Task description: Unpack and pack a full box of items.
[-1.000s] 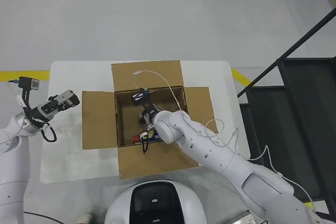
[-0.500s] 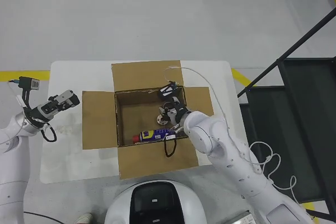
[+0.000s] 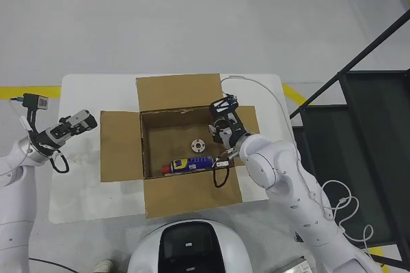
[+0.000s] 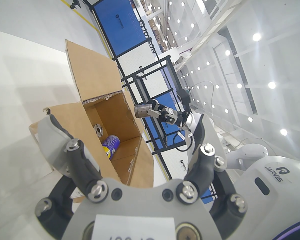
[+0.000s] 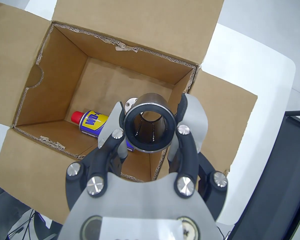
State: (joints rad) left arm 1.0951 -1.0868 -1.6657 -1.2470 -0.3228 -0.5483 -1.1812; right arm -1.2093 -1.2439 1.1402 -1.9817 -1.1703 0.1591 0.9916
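right wrist view: the right gripper [image 5: 151, 111] is clamped on a short metal cylinder [image 5: 150, 128], a hollow sleeve with a dark rim, one finger pressed to each side of it. the cylinder hangs in the air above the open cardboard box [image 5: 65, 58], over the wall on the robot's right side and clear of the rim. all four flaps of the box are folded outward above the white table [image 5: 252, 58].

down on the box floor lie two things: a blue and yellow spray can [image 5: 92, 123] with a red cap, on its side along the near wall, and a small round metal flange [image 5: 130, 104], apart from the can and nearer the middle.

in the top view the left gripper [image 3: 87, 121] sits off beyond the box's left flap, above the table edge. its fingers stand apart with nothing between them.

as for progress, i judge the unpacking to be under way and not finished. one item is in the air, and the can and the flange are yet to come out. from this moment alone i cannot say for sure that the cylinder is going out and not in, though its height above the rim fits a lift out. the whole packing half looks to be left.
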